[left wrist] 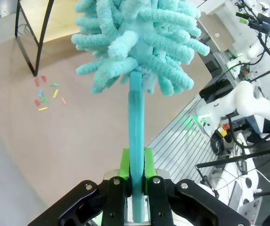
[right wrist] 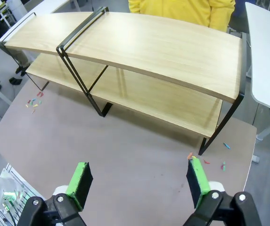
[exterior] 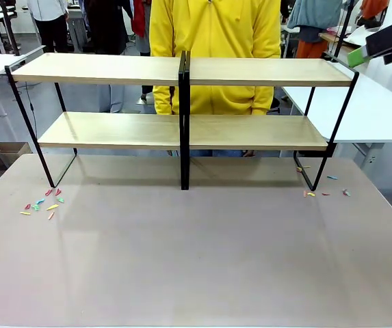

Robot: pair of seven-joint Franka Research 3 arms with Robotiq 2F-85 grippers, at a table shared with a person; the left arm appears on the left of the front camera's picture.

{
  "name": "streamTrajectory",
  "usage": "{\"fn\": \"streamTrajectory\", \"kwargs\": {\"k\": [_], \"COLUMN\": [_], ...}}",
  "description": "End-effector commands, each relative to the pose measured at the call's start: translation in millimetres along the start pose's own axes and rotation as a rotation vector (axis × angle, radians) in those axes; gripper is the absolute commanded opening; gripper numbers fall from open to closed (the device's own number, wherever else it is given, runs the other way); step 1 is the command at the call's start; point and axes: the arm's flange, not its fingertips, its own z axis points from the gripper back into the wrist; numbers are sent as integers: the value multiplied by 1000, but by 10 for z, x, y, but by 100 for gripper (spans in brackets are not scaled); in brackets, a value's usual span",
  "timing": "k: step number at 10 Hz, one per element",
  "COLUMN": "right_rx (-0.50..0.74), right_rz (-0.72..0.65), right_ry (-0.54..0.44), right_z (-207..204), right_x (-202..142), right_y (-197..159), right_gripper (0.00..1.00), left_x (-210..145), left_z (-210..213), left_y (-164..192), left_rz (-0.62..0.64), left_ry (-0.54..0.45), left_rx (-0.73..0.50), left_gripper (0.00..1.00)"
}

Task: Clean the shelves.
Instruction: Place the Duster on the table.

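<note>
Left gripper (left wrist: 135,176): its black fingers with green pads (left wrist: 124,170) are clamped on the turquoise plastic handle of a fluffy turquoise chenille duster (left wrist: 137,44).
Duster: the handle runs straight up from between the pads; the shaggy head spreads wide at the far end, well beyond the fingertips.
Beyond the left fingers: the broad grey-brown tabletop (left wrist: 78,141) lies past the duster, and a black leg of the shelves' frame stands on it off to one side of the head.
Near that leg: a scatter of small coloured bits, red, green, yellow and blue (left wrist: 45,94), lies on the tabletop just beside the foot of the frame.
Right gripper (right wrist: 139,181): its two green-padded fingers stand wide apart with nothing between them.
Beyond the right fingers: the shelves (right wrist: 149,47), a wide two-tier rack of light wooden boards on a thin black metal frame with a black centre post, stand on the tabletop well ahead of the fingertips.
Shelf boards: both tiers look bare.
Near the right fingertip: a few more coloured bits (right wrist: 215,157) lie by the rack's nearest black leg.
Far side: a person in a yellow hooded top (exterior: 215,41) stands right behind the rack's centre post.
</note>
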Motion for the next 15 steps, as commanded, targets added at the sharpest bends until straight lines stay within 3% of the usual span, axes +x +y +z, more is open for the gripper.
{"fn": "streamTrajectory", "kwargs": {"k": [1, 2, 3, 4, 5, 6, 7, 8, 9, 10, 12, 15], "right_rx": [183, 338, 445, 504, 487, 597, 564, 456, 602, 602, 602, 602], "right_rz": [-100, -247, -370, -520, -600, -667, -708, -742, -627, -627, -627, -627], "right_ry": [66, 219, 306, 401, 502, 579, 614, 635, 566, 566, 566, 566], "right_z": [-117, -221, -359, -617, -888, -1103, -1249, -1332, -1118, -1118, -1118, -1118], "right_x": [-231, -523, -830, -1181, -1474, -1707, -1887, -2030, -1137, -1137, -1137, -1137], "right_y": [-16, -82, -132, -122, -28, 54, 55, -16, -178, -178, -178, -178], "right_gripper": [100, 100, 100, 100, 100, 100, 100, 100, 100, 100, 100, 100], "left_x": [-56, -174, -246, -208, -132, -49, 60, 251, 445, 637, 850, 840], "left_z": [-185, -378, -674, -1145, -1547, -1958, -2351, -2739, -2949, -3005, -3026, -3085], "left_y": [-12, 2, 31, 79, 106, 84, 46, -14, -22, 17, 216, 416], "left_rz": [-137, -247, -356, -400, -459, -571, -644, -602, -560, -542, -495, -435], "left_ry": [187, 358, 549, 744, 901, 1046, 1136, 1137, 1092, 1068, 1083, 1061], "left_rx": [-22, 20, 24, 70, 35, 30, 31, 55, 82, -18, -92, -83], "left_gripper": [13, 13, 13, 13, 13, 13, 13, 13, 13, 13, 13, 13]}}
